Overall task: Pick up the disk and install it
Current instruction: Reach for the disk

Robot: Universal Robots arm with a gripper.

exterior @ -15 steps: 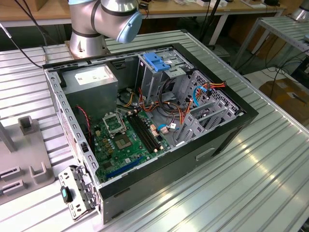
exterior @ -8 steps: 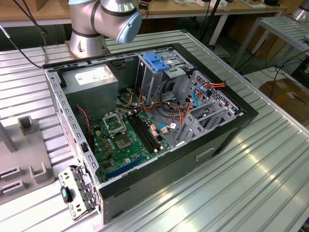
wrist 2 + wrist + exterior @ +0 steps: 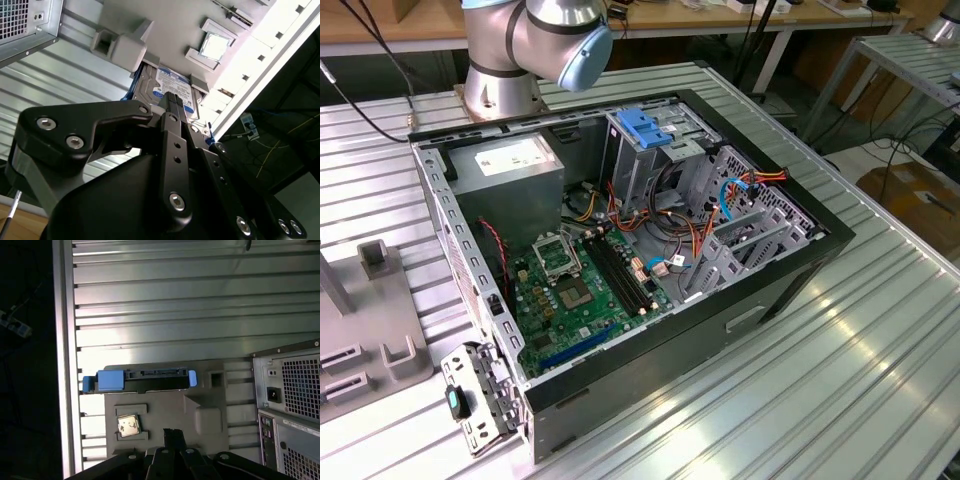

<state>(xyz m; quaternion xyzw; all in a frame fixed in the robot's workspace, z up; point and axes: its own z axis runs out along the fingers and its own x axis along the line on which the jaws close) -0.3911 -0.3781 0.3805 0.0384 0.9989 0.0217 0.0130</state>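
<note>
The hard disk [image 3: 170,82] is standing on edge, exposed for grasping in the exterior view's lower-left grey holder [image 3: 360,310]. The hand [image 3: 173,96], narrow and empty, is hovering above.

— How's the light?
— Soft and even from above in the exterior view; the ribbed desk [image 3: 880,330] has a mild sheen; the open computer case [image 3: 620,250] holds only shallow shadow under its walls.
— And the wrist views?
— Harsher; in the first wrist view a white glare patch washes out the desk's ribs near its edge; in the second wrist view that edge burns to white; the black hand [image 3: 174,100] is underlit, nearly a silhouette; beyond the edge, darkness.
</note>
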